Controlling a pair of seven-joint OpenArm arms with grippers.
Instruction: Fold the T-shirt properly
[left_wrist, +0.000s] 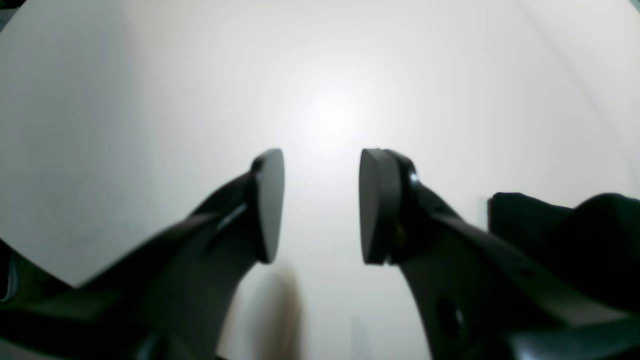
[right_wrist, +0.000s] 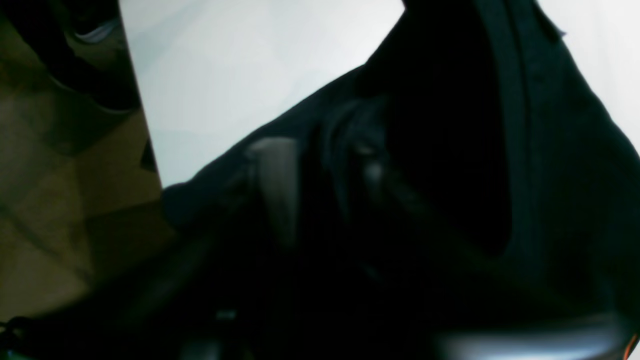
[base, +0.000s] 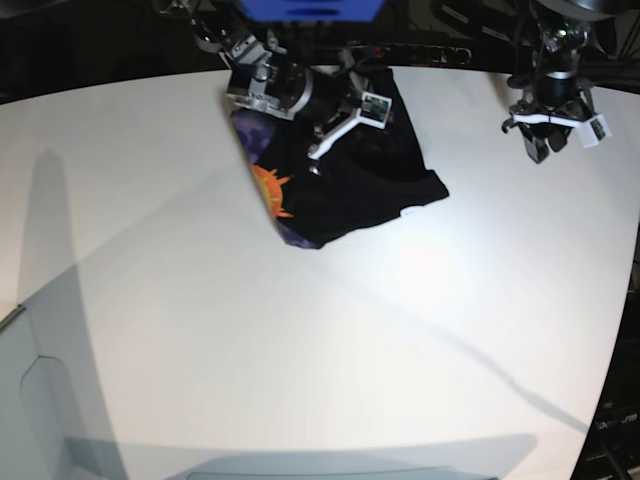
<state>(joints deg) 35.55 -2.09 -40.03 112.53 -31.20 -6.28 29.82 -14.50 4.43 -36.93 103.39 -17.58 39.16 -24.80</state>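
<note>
The black T-shirt (base: 365, 185) lies crumpled at the far middle of the white table (base: 300, 350), with its orange and purple print (base: 268, 185) showing on the left side. My right gripper (base: 340, 125) hangs above the shirt's upper part. In the right wrist view dark cloth (right_wrist: 550, 175) lies beneath the right gripper (right_wrist: 322, 177), and blur hides how its jaws stand. My left gripper (base: 548, 148) hangs open over bare table to the right of the shirt. Nothing is between the left gripper's (left_wrist: 320, 205) pads, and a fold of the T-shirt (left_wrist: 565, 235) lies beside its right finger.
The table's far edge runs just behind both arms. In the right wrist view the table edge (right_wrist: 145, 125) is close on the left, with brown floor (right_wrist: 55, 210) beyond it. A grey shape (base: 40, 410) sits at the table's near left corner.
</note>
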